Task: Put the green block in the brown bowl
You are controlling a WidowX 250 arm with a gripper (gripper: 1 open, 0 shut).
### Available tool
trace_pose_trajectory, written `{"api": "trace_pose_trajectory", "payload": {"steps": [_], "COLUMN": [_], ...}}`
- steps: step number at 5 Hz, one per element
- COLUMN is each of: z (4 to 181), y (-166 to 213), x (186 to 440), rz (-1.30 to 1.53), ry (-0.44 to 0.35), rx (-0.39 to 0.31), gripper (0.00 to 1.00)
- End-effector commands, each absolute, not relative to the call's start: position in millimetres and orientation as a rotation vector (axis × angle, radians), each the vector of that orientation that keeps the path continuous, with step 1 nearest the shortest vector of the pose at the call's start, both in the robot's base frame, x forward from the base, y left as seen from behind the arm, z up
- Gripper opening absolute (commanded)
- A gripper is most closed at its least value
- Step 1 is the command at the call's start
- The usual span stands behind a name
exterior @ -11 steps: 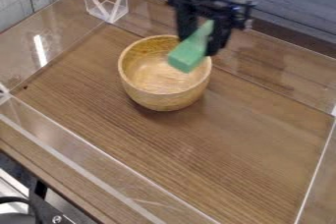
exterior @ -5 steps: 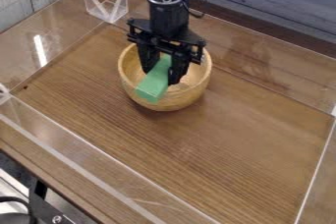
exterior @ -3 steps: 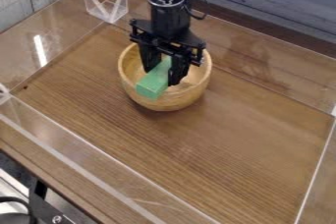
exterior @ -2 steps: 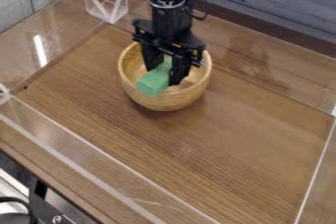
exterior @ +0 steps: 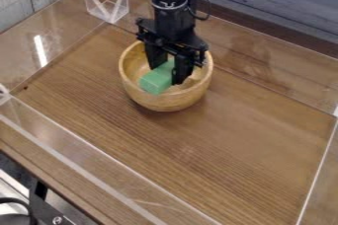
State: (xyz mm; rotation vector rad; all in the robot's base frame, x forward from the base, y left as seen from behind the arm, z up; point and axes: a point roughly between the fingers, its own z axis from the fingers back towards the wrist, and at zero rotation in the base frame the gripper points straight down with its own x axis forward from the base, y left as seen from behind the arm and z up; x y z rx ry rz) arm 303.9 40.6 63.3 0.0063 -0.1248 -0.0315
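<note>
The black end effector points straight down into the round light tan wooden bowl and grasps the small bright green rectangular block between its fingers. The block is tilted, inside the bowl. The bowl stands on the dark wooden surface, within clear plastic walls.

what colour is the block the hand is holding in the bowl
Bright green block, seen in the camera view, inside the tan wooden bowl.
</note>
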Motion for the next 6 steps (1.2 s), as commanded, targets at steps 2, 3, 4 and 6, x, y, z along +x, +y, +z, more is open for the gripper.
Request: {"api": "trace_pose_trajectory", "payload": {"steps": [2, 3, 4, 6], "z": [88.5, 92.0, 94.0, 90.1], "y": [52, 60, 57, 40], "x": [303, 301, 298, 289], "rz": [0.005, -0.009, 0.015, -0.016], "ry": [-0.207, -0.214, -0.212, -0.222], "rx": [0.024, 0.023, 0.033, 0.038], "gripper": [0.00, 0.00, 0.00, 0.00]}}
